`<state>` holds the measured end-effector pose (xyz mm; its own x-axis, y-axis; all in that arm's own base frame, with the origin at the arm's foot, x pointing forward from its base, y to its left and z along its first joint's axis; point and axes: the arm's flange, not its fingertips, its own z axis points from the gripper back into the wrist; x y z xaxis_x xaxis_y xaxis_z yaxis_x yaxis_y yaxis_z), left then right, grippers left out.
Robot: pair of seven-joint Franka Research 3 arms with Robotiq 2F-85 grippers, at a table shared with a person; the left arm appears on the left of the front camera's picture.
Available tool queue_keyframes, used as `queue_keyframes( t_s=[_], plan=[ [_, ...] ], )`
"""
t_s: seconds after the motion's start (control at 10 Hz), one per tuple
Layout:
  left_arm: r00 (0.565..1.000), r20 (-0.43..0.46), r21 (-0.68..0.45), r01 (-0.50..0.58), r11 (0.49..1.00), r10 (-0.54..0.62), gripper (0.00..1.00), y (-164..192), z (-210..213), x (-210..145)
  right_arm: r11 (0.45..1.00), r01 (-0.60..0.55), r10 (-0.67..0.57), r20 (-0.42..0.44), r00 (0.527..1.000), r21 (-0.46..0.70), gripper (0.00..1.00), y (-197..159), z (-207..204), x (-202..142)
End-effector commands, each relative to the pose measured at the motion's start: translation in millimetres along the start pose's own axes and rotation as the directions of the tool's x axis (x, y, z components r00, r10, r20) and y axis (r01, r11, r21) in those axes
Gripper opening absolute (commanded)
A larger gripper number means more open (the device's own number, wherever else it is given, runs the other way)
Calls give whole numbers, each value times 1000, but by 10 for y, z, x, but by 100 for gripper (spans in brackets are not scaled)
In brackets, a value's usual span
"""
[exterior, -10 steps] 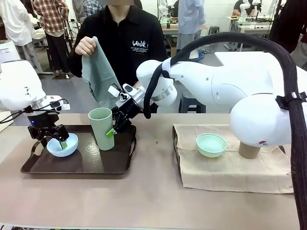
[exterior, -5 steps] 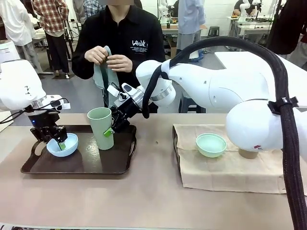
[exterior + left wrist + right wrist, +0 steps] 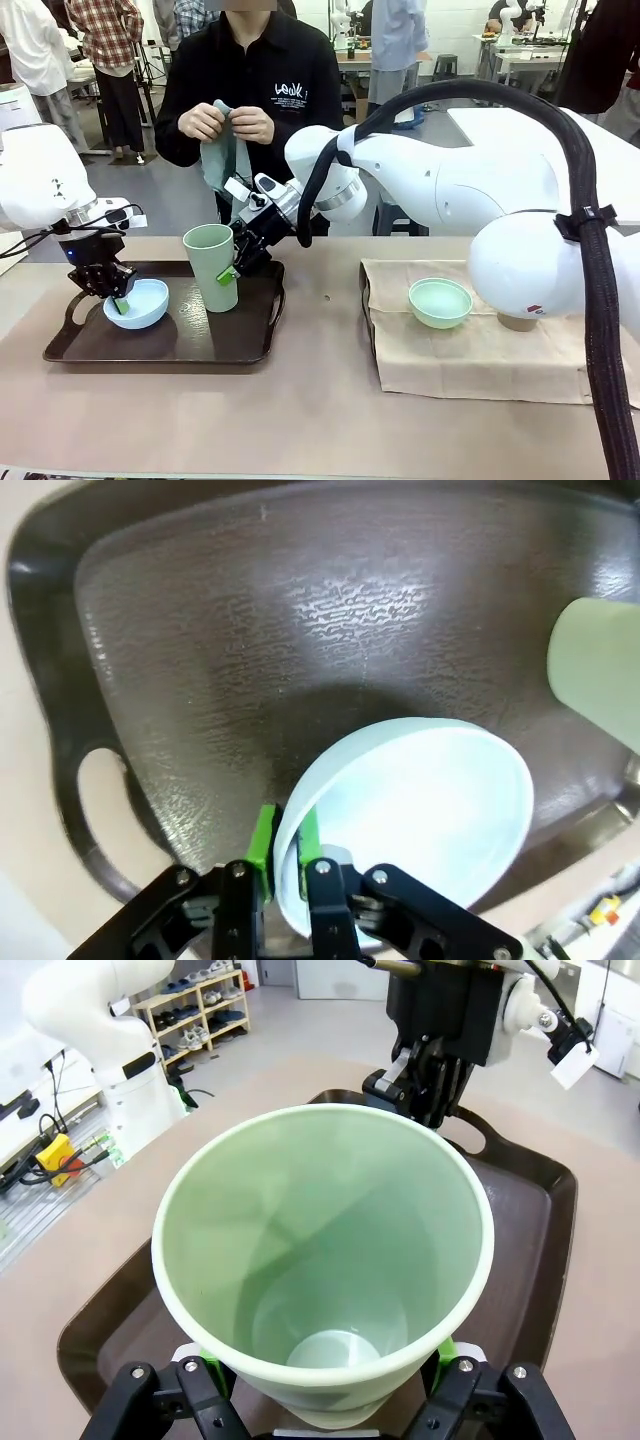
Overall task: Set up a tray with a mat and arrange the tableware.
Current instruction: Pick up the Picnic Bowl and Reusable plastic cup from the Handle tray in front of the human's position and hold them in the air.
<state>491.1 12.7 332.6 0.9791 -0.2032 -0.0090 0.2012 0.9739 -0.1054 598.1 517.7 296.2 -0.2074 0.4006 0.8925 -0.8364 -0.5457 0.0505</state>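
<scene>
Two grippers hold tableware on one tray.
The left gripper (image 3: 117,300) pinches the rim of the blue bowl (image 3: 142,303) on the dark tray (image 3: 200,345). The right gripper (image 3: 232,272) squeezes the green cup (image 3: 211,262), upright between its fingers. Well off to its right, a mint bowl (image 3: 440,302) sits on a mat (image 3: 480,365).

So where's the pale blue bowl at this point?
In the front view the pale blue bowl is at the left end of the dark tray, left of the light green cup, its rim pinched by the left gripper.
</scene>
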Motion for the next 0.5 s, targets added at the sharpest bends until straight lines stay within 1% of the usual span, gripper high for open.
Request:
queue_keyframes(
  t_s=[0.0,0.1,0.3,0.4],
  plan=[
    [1000,-6,2,-9,1000,9,0,13,8,12,1000,-16,16,-26,1000,16,25,-141,11,-4],
    [1000,-7,6,-7,1000,7,0,15,15,9,1000,-13,13,-25,1000,16,0,-139,15,-16],
    [1000,-14,24,-8,1000,8,0,20,25,12,1000,-14,15,-22,1000,15,0,-137,22,-23],
    [1000,-23,31,-15,999,16,0,25,24,8,1000,-13,13,-21,1000,17,25,-133,21,-34]
  ],
)
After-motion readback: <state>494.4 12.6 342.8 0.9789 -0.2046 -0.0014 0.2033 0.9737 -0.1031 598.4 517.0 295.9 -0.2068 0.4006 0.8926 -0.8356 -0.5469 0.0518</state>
